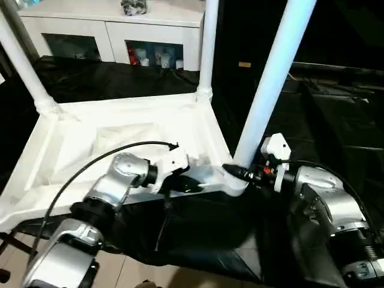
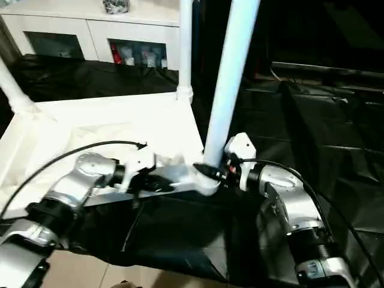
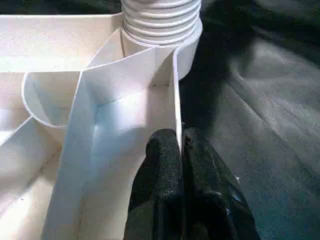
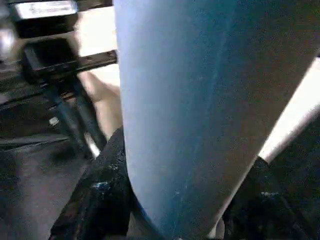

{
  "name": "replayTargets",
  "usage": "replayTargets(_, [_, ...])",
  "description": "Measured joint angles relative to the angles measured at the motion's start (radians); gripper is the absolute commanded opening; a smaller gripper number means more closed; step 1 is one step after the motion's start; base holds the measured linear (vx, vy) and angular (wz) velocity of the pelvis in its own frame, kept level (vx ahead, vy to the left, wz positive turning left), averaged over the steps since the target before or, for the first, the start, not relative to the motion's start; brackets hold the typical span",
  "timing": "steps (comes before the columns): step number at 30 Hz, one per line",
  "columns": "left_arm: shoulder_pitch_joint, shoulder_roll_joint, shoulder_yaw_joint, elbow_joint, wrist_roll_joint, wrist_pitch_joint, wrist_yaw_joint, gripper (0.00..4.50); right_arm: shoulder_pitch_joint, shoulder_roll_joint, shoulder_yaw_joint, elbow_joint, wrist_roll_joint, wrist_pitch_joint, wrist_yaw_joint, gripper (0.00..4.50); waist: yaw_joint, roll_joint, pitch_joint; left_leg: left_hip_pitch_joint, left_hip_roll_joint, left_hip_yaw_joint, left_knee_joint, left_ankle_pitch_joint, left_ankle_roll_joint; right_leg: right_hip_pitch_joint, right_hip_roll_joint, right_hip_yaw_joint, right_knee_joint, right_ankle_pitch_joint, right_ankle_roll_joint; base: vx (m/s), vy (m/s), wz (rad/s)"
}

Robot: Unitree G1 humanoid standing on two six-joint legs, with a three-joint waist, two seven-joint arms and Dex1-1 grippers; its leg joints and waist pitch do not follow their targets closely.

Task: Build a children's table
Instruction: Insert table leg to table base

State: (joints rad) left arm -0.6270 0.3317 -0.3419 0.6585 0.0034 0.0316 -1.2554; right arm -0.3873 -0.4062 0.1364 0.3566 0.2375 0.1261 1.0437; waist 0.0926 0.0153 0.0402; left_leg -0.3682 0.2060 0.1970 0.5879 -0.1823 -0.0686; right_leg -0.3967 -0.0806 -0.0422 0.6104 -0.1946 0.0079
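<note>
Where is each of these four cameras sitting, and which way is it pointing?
Left eye view: on the head, looking forward and down at the upturned table top over both silver forearms.
Right eye view: beside it, same scene slightly shifted.
Left wrist view: on the left arm, along the left gripper, pinching the top's side wall.
Right wrist view: on the right arm, close against the near leg between the right gripper fingers.
Shared: the near leg shows in both eye views too.

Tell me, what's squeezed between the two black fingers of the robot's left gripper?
A thin white wall of the table top, its outer edge rib. The left wrist view shows the left gripper pinching that rib just below the corner socket.
</note>
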Motion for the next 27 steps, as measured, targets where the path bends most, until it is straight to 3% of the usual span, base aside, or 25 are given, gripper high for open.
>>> replayTargets(12, [-0.020,0.010,-0.002,0.041,0.004,-0.013,-0.023,0.00,-0.029,0.006,0.016,0.069,-0.001,-0.044,0.057,1.90,-0.001,-0.014,-0.004,0.001,0.000,0.000,0.000,0.000,0.000,0.001,0.000,0.000,0.000,0.000,0.000,0.000,0.000,0.00])
replayTargets(17, [-0.056,-0.060,0.036,0.089,0.038,0.033,0.189,0.00,-0.112,0.090,-0.034,0.193,-0.048,-0.031,-0.199,1.90,-0.007,-0.027,0.002,0.001,0.000,0.000,0.000,0.000,-0.001,-0.003,0.000,0.000,0.000,0.001,-0.001,0.000,0.000,0.00])
replayTargets(27, [-0.065,-0.218,0.064,0.027,0.086,0.232,0.503,0.00,-0.275,0.210,-0.115,0.412,-0.075,-0.005,-0.577,1.90,-0.030,-0.029,0.002,0.001,0.000,0.000,-0.001,0.000,-0.001,-0.004,0.000,-0.001,-0.001,0.005,-0.008,0.000,0.000,0.00])
